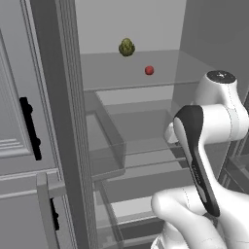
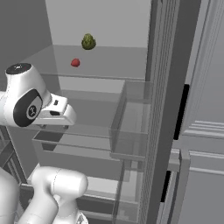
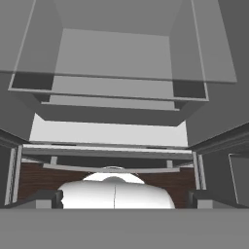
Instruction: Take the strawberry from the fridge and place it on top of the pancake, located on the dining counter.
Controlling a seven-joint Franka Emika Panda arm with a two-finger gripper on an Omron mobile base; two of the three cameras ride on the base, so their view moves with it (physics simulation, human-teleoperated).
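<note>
Strawberry (image 1: 149, 70) lies on the open fridge's (image 1: 146, 107) upper shelf beside a green artichoke (image 1: 127, 47) — gripper (image 3: 124, 199) spread wide, empty.

Rounded glossy white arm (image 1: 214, 121) links are seen, joined by bulbous housings. A long dark strip with faint lettering is set along one link, and dark round caps close some joints.
</note>
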